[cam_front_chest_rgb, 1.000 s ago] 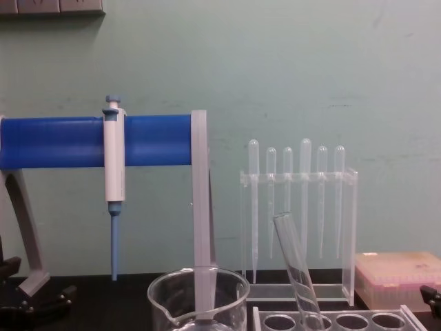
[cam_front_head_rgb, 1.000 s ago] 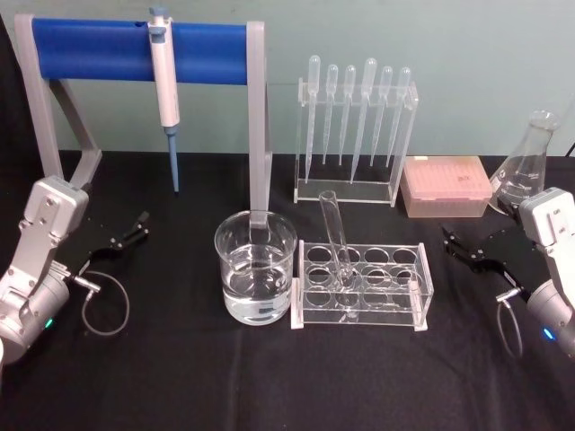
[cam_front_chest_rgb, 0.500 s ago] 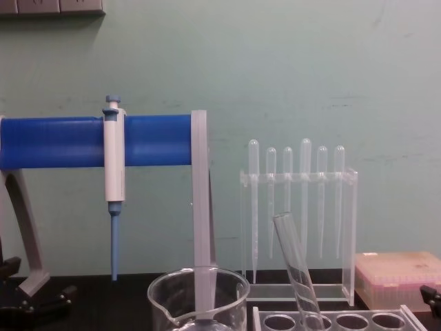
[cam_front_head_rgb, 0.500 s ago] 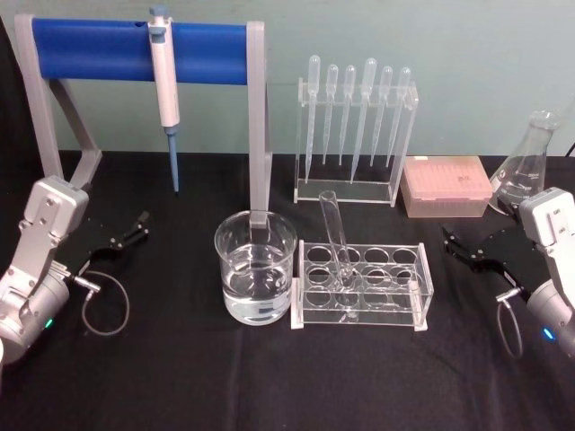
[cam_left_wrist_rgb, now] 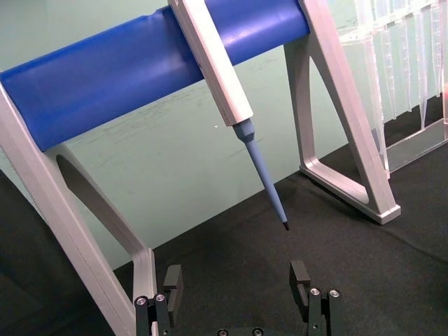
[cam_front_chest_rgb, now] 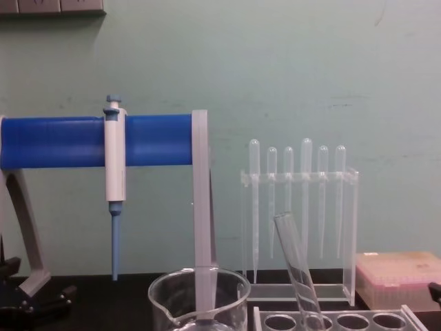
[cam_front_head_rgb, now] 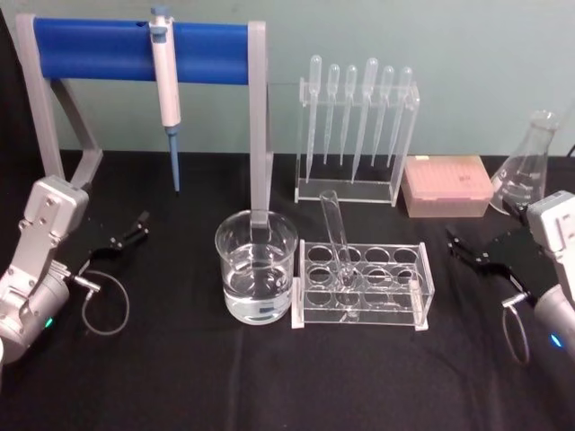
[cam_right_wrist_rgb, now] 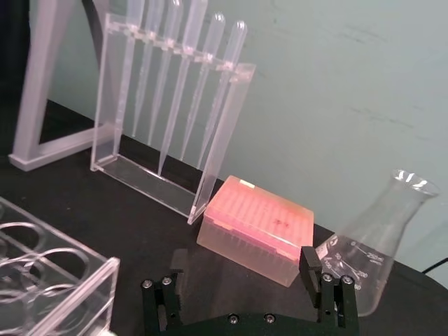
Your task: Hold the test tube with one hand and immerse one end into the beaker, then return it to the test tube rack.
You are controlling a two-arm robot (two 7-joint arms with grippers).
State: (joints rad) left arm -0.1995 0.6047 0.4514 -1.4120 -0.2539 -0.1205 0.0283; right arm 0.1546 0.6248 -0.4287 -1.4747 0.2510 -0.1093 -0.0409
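Left jaws: wide apart, holding nothing.
Right jaws: wide apart, holding nothing.
Left gripper point(cam_front_head_rgb: 135, 229): low over the table point(cam_front_head_rgb: 180, 377) at the left, well apart from the beaker point(cam_front_head_rgb: 256, 269).
Right gripper point(cam_front_head_rgb: 458, 245): low at the right, near the rack point(cam_front_head_rgb: 419, 289) but not touching it.
Tube point(cam_front_head_rgb: 337, 242): tilted in the rack's second column from the left, rim leaning far-left.
Rack: centre, just right of the beaker.
Beaker: part-filled with clear liquid.

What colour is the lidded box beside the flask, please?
The box is pink, clearest in the right wrist view.
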